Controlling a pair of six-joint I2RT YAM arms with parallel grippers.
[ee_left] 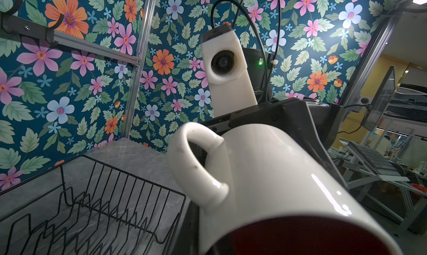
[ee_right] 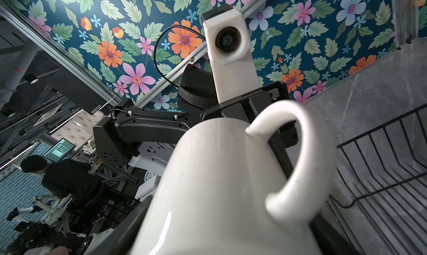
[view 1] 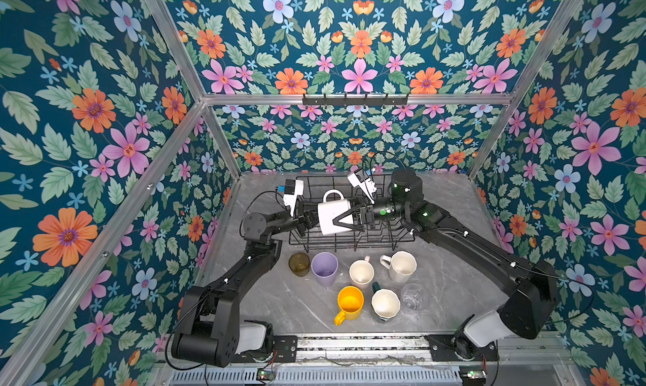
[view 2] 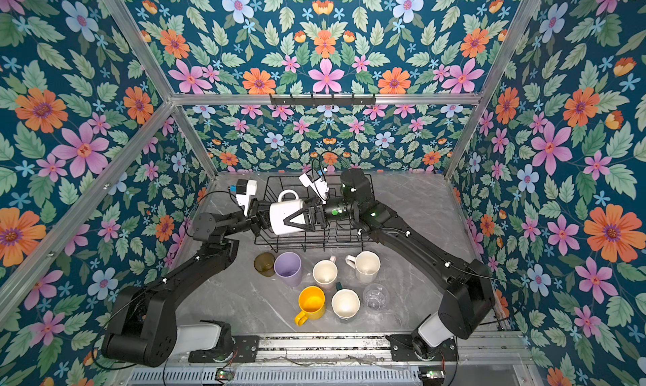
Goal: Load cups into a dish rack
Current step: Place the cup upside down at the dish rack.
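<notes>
The white mug (view 1: 332,214), red inside, is held on its side in the air above the dish rack (view 1: 381,241), with its handle (view 1: 332,194) shown on the back-wall side in both top views. Its mouth is turned toward the left gripper (view 1: 309,220), whose jaws are closed narrowly, apparently pinched on the rim wall. The base end is straddled by the right gripper (view 1: 335,223), jaws set wide, one finger laid over the body; whether pressure is applied cannot be told. The mug is judged to be glazed ceramic: rigid, fairly heavy, slick, and easily chipped against wire. A grasp across the body is thought surer than a rim pinch. Seven other cups (view 1: 349,302) are seen upright on the table (view 1: 279,307).
</notes>
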